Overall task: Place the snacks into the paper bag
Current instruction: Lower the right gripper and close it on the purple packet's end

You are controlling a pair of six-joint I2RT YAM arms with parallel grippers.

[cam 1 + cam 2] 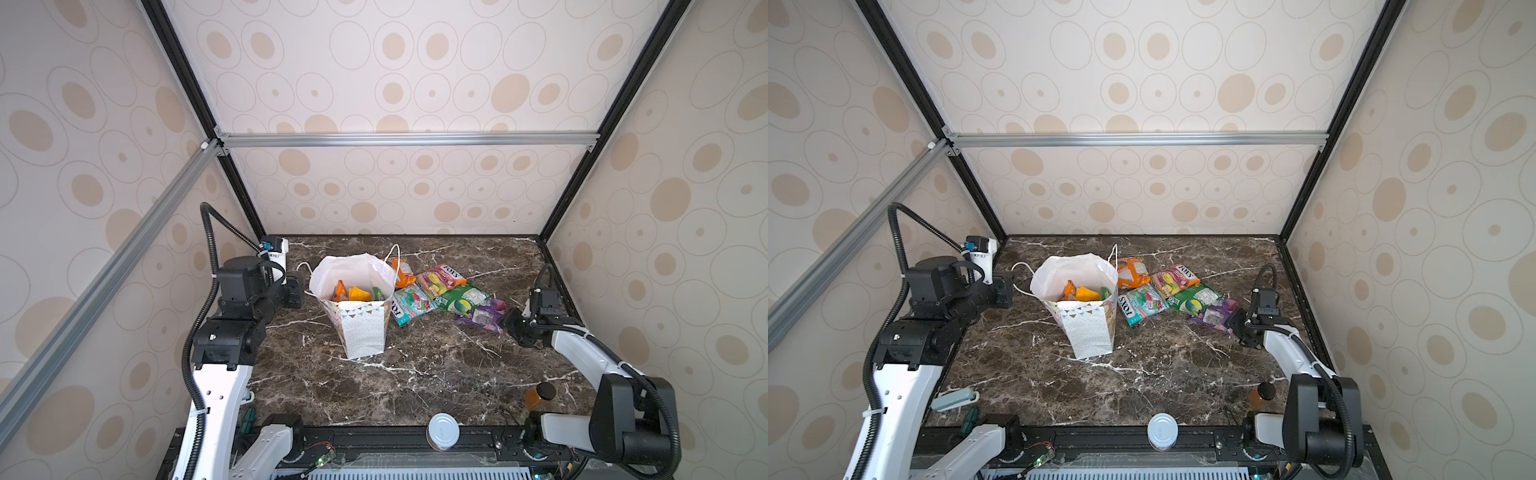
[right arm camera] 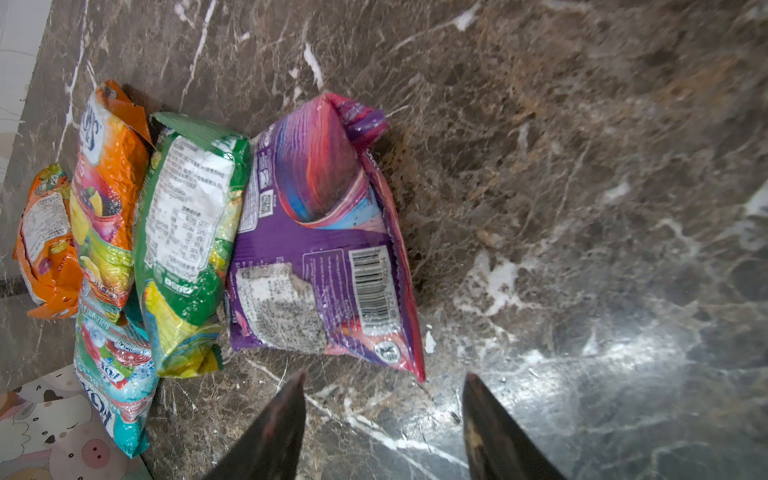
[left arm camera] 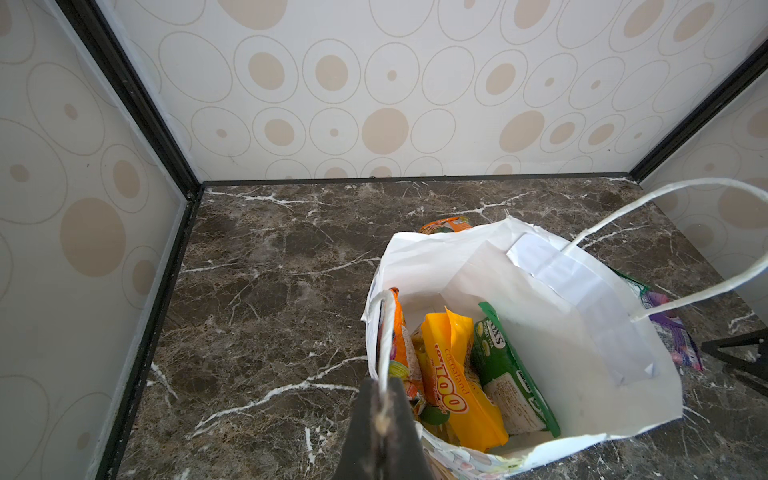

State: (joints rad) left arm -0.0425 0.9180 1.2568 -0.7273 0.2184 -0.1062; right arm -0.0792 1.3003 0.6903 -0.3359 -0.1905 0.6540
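Left pincer [image 3: 381, 388]: we see it pressed together on the white cord handle [image 3: 386, 332] of the tall white dotted paper bag [image 1: 362, 332].
Right pincer [image 2: 385, 376]: spread, just beside the glossy purple plastic packet [image 2: 316, 257] on the dark marble worktop [image 2: 582, 208].
Inside the bag: we count an orange packet [image 3: 401, 345], a yellow packet [image 3: 453, 374] and a green packet [image 3: 507, 374].
Beside the bag: a second orange packet [image 1: 402, 274], a pink packet [image 1: 440, 280], a teal packet [image 1: 411, 305] and a second green packet [image 1: 463, 299] lie clustered.

"FOX'S" stands on the pink packet [image 1: 1174, 279] right of the paper bag [image 1: 1088, 332] and on the teal packet [image 1: 1142, 305] nearer. In the bag, the yellow packet [image 3: 453, 374] reads "cocoaland" and "LOT 100" — the green packet [image 3: 511, 382] beside it shows "OX'S". The barcode [image 2: 370, 286] on the purple packet [image 2: 320, 249] has digits too small to read.
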